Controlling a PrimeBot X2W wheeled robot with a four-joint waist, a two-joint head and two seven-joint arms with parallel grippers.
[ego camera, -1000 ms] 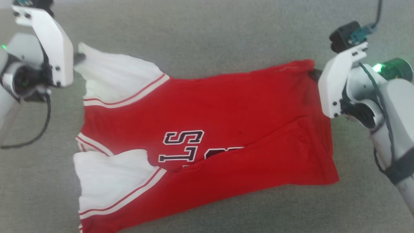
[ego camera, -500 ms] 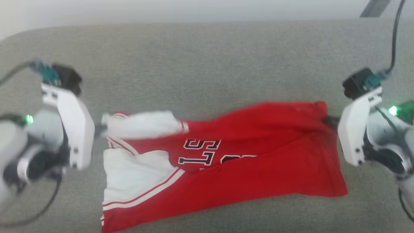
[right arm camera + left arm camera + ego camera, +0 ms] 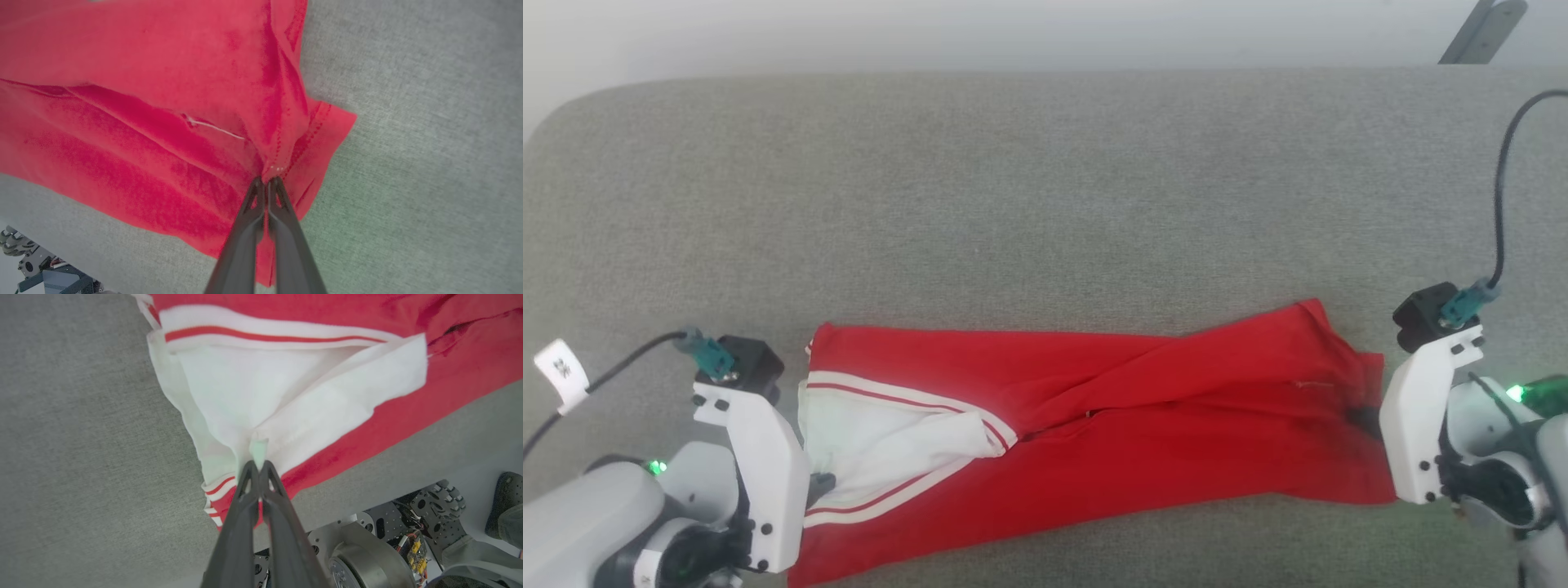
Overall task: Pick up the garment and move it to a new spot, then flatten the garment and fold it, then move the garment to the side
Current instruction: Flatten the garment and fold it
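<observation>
A grey upholstered surface carries the garment, a long doubled band along its near edge, sleeve end toward the near left corner; the left gripper pinches the white sleeve, the right gripper pinches the red hem; the fold seems to be in hand; to do it well, keep the cloth taut, lower both ends level, and let go only once the edges align.

From where I stand, the far half of the grey cushion lies open from left to right. Nearer, the garment bars the way as a long band. The left gripper is clamped on its left end and the right gripper on its right.
</observation>
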